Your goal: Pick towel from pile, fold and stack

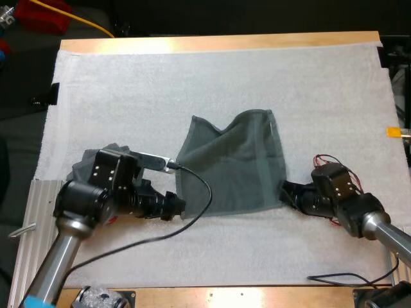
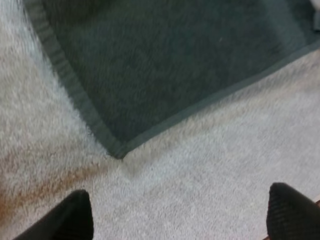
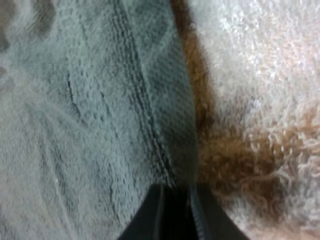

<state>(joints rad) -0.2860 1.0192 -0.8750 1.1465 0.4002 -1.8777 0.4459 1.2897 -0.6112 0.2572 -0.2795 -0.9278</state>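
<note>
The left fingers (image 2: 75,220) are released and stand apart over the white mat (image 2: 200,165), with a corner of the spread towel (image 1: 231,160) just ahead of their tips. The right fingers (image 3: 172,212) are grasping that towel's hemmed edge. A crumpled towel (image 1: 87,163) lies beside the left arm.

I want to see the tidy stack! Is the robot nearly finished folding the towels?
Not nearly. Done: one towel lies spread out on the mat, apart from the crumpled towel. In hand: the right tool pinches its near right edge, while the left tool, open, hovers just short of the near left corner. Left: folding and stacking it; no fold shows yet.
</note>
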